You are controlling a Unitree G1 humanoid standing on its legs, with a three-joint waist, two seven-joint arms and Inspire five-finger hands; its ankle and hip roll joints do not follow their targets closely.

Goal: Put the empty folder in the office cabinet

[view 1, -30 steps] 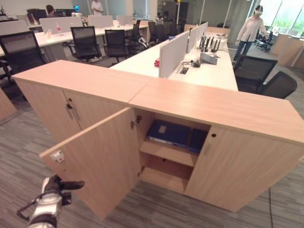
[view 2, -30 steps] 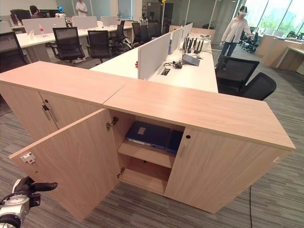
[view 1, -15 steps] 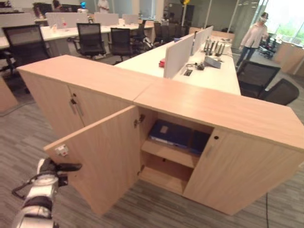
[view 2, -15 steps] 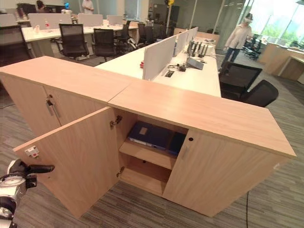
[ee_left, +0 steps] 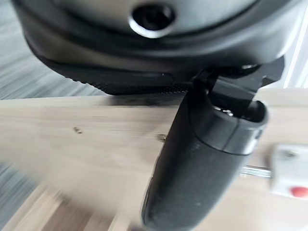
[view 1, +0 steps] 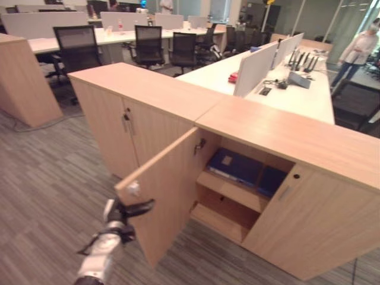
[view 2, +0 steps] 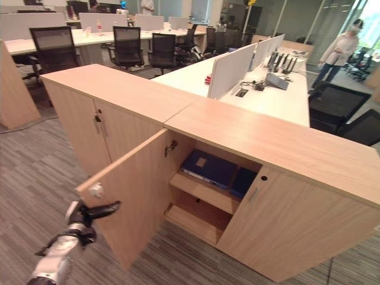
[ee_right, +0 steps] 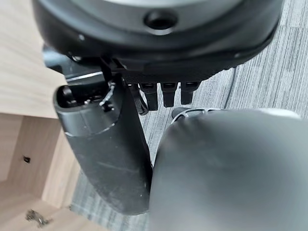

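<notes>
Looking down from the head views, the blue folder (view 1: 235, 167) lies flat on the cabinet's (view 1: 285, 127) upper shelf (view 2: 202, 191), door (view 2: 133, 196) wide open. Left hand (view 1: 123, 211) hangs by the door's edge, fingers straight. Right wrist view: right hand (ee_right: 108, 144) relaxed, holding nothing.

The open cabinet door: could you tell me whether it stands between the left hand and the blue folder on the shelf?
Yes, in both eye views the cabinet door stands between the left hand and the blue folder.

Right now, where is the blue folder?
The blue folder lies flat on the upper shelf inside the open cabinet, right of its open door.
</notes>
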